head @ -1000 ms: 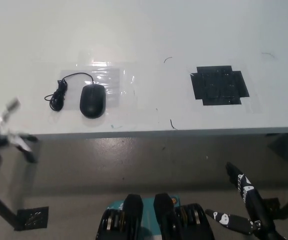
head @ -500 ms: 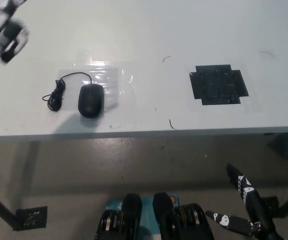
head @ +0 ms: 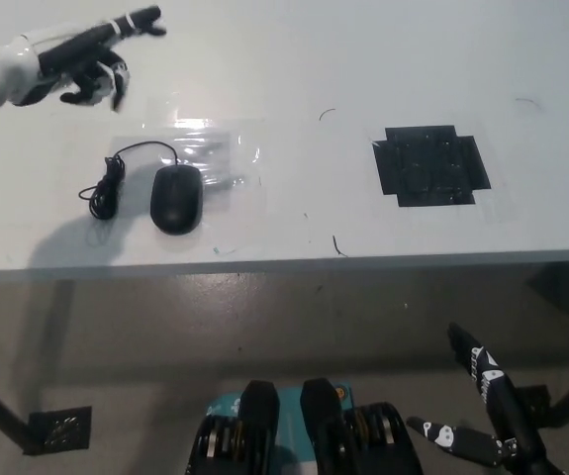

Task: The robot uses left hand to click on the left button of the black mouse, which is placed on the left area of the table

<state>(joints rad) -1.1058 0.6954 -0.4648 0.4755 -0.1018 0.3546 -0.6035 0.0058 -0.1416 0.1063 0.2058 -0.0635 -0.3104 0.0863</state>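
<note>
- The right hand (head: pixel 482 381) hangs low beside the robot, under the table's near edge; its fingers are spread open.
- The table (head: pixel 294 59) carries the black mouse (head: pixel 175 198) on its left part, atop a clear taped sheet (head: pixel 220 158), with its coiled cable (head: pixel 106 183) just beside it.
- A second ago the left hand (head: pixel 66 61) was in front of the table's near edge; it has since moved forward and now hovers over the tabletop, released, holding nothing, one finger stretched forward and the rest loosely curled.
- This suggests the reach is under way but no click is made yet.
- From that hand, the mouse lies nearer the robot and toward its right, apart from the fingertips; the hand likely must come back and down onto the left button.
</note>
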